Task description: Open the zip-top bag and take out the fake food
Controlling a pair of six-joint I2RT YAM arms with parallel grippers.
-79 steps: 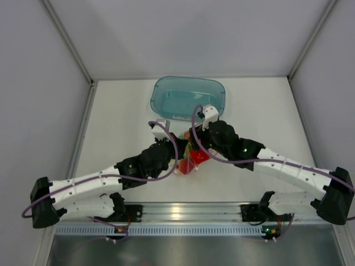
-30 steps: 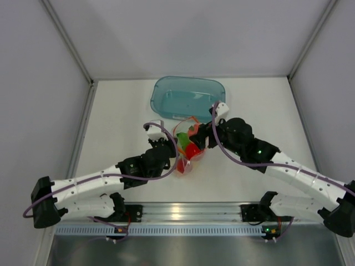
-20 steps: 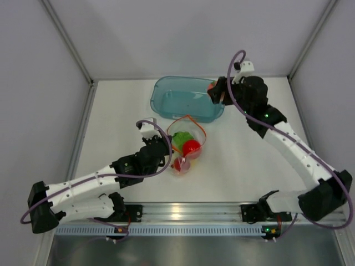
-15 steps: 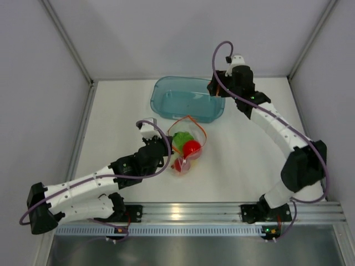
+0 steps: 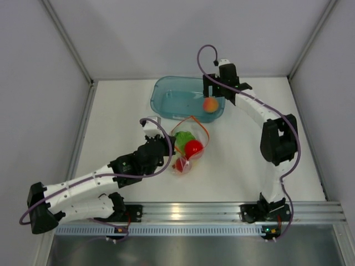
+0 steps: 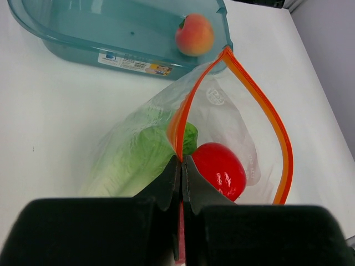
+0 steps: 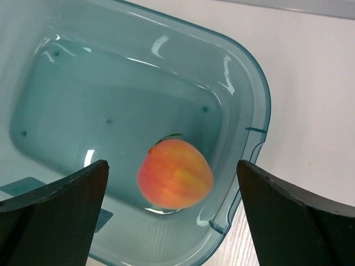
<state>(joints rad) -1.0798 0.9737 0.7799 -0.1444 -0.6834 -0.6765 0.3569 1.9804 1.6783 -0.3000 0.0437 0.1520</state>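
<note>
The zip-top bag [image 5: 188,145] lies mid-table, its orange-red zip mouth [image 6: 266,116] gaping wide. My left gripper [image 6: 181,160] is shut on the near side of that zip strip, and in the top view the left gripper [image 5: 168,145] sits at the bag's left edge. Inside the bag are a green lettuce head [image 6: 138,152] and a red round piece [image 6: 223,169]; another reddish piece [image 5: 180,163] shows lower in the bag. My right gripper [image 7: 172,166] hangs open over the teal bin [image 7: 260,100]. A pink-orange peach [image 7: 175,173] is in the bin below it, touching neither finger.
The teal bin [image 5: 166,97] stands at the back centre, just beyond the bag's mouth, and holds only the peach [image 5: 209,105]. The right arm [image 5: 274,133] reaches up along the right side. Grey walls close off the table at the back and both sides.
The right arm swung from the bag to above the bin with the peach, then opened; the peach is now in the bin. The left gripper kept its hold on the bag.
</note>
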